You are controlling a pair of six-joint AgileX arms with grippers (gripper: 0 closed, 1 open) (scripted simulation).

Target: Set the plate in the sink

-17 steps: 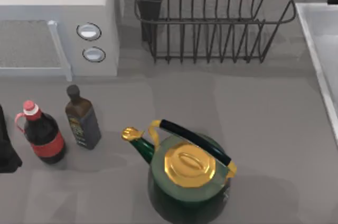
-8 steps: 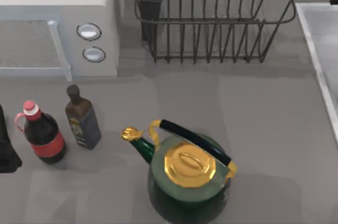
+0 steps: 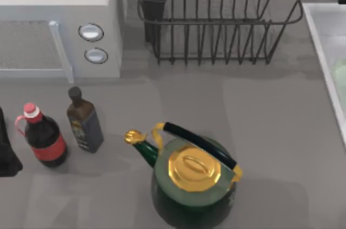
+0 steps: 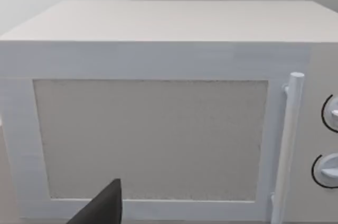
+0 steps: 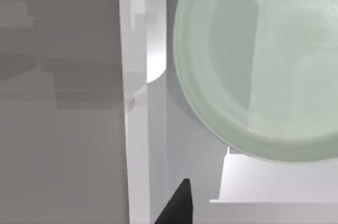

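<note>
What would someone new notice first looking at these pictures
Likely the dark green kettle with its gold lid, large at the table's near middle, with two bottles to its left. Behind stand a white microwave and a dark wire dish rack. The pale mint plate sits over the sink at the right edge.

Microwave (image 3: 59, 24) sits back left, dish rack (image 3: 216, 18) just right of it, sink (image 3: 324, 40) at the right edge with the plate (image 3: 340, 80) over it; kettle (image 3: 192, 183) front centre, two bottles (image 3: 46, 137) at its left.
</note>
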